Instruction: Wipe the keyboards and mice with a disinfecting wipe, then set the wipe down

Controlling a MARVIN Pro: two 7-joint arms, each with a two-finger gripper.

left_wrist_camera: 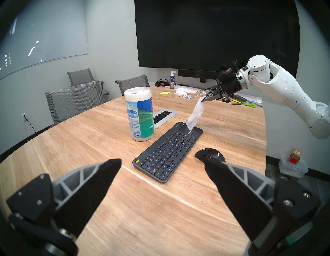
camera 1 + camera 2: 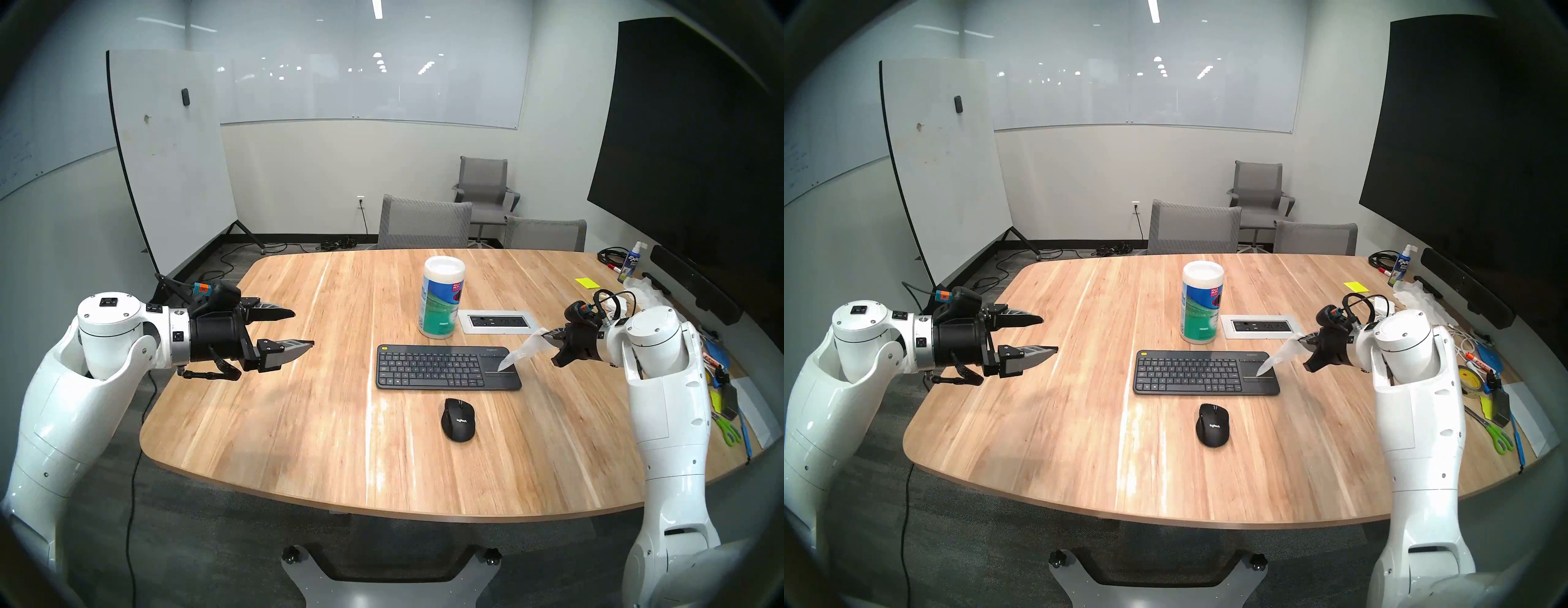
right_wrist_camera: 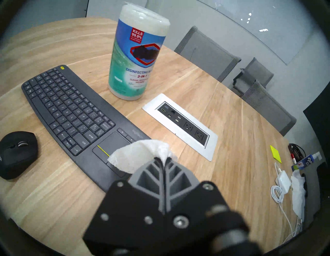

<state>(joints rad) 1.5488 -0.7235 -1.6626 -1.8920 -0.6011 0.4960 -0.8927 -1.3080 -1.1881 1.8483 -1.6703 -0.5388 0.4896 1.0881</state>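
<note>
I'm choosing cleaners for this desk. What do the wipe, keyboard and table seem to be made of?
Wipe: thin white nonwoven cloth, textured and limp, by its drape.
Keyboard: matte dark plastic, probably.
Table: light wood or wood-look laminate with streaky grain and a slight sheen; which one is unclear.

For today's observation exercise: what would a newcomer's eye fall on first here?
Probably the white wipe dangling from the shut right end effector, its tip over the touchpad end of the black keyboard. Next, the tall wipe canister standing behind the keyboard, and the open left end effector over the table's left side.
</note>
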